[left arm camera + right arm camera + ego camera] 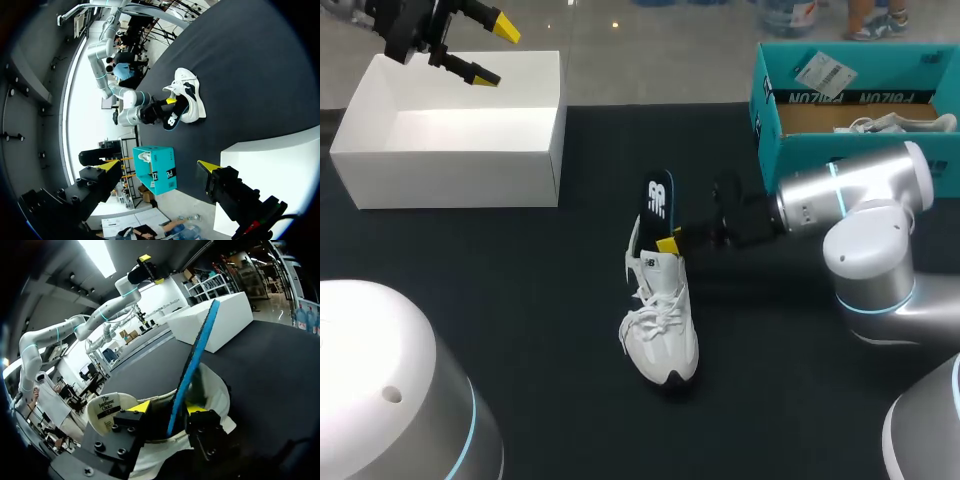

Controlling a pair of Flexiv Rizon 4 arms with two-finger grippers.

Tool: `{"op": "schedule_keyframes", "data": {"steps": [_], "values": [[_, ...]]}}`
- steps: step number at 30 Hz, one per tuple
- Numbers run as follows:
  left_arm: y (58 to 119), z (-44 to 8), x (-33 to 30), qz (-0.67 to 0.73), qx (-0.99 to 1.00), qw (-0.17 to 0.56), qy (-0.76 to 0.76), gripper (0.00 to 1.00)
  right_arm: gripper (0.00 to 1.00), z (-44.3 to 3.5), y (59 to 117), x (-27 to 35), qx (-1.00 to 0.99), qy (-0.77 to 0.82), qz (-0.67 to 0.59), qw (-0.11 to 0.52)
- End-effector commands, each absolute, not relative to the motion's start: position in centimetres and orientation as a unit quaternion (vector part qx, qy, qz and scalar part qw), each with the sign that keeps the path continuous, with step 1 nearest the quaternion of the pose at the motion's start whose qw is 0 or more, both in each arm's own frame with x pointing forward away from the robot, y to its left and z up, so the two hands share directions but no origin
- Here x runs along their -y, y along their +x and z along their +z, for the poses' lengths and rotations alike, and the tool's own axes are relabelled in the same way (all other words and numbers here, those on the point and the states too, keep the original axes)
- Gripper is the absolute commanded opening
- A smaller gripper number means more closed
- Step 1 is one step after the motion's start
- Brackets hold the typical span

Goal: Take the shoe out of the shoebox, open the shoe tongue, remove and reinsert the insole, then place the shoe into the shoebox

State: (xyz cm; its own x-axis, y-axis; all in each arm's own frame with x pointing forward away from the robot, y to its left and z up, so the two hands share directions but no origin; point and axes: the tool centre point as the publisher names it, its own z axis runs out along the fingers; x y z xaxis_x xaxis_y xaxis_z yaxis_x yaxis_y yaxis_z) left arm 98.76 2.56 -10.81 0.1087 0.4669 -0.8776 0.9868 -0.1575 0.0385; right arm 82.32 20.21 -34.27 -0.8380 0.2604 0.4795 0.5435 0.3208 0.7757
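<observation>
A white shoe (660, 325) lies on the black table (520, 300) near the middle, toe towards me. A dark blue insole (658, 203) stands up out of its heel opening. My right gripper (666, 241) is at the heel. In the right wrist view the insole (200, 345) rises edge-on between the yellow fingertips (141, 406), which stand a little apart from it, so my right gripper (169, 409) is open over the shoe (215, 390). My left gripper (492, 52) hangs open and empty above the white box (450, 150), far from the shoe (192, 95).
The open white box sits at the table's back left. A teal shoebox (850, 100) stands at the back right with another white shoe (895, 123) inside. My right arm (860, 200) stretches from the right across the table in front of it.
</observation>
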Motion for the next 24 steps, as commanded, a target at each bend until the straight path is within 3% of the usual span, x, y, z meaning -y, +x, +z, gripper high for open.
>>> {"op": "schedule_keyframes", "data": {"steps": [1,5,6,8,24], "values": [[98.7,-10.8,-2.6,-0.377,-0.550,0.343,0.661,1.00,0.45,-33.4,83.3,-20.6,0.810,-0.245,-0.516,0.135],[98.7,-10.8,-2.6,-0.377,-0.550,0.343,0.661,1.00,0.38,-33.1,84.1,-20.5,0.813,-0.239,-0.515,0.131],[98.7,-10.8,-2.6,-0.377,-0.550,0.343,0.661,1.00,0.31,-33.0,84.2,-20.5,0.813,-0.237,-0.516,0.130],[98.7,-10.8,-2.6,-0.377,-0.550,0.343,0.661,1.00,0.00,-32.9,84.5,-20.5,0.813,-0.235,-0.517,0.128],[98.7,-10.8,-2.6,-0.377,-0.550,0.343,0.661,1.00,0.00,-35.7,83.2,-20.9,0.788,-0.243,-0.515,0.235]]}}
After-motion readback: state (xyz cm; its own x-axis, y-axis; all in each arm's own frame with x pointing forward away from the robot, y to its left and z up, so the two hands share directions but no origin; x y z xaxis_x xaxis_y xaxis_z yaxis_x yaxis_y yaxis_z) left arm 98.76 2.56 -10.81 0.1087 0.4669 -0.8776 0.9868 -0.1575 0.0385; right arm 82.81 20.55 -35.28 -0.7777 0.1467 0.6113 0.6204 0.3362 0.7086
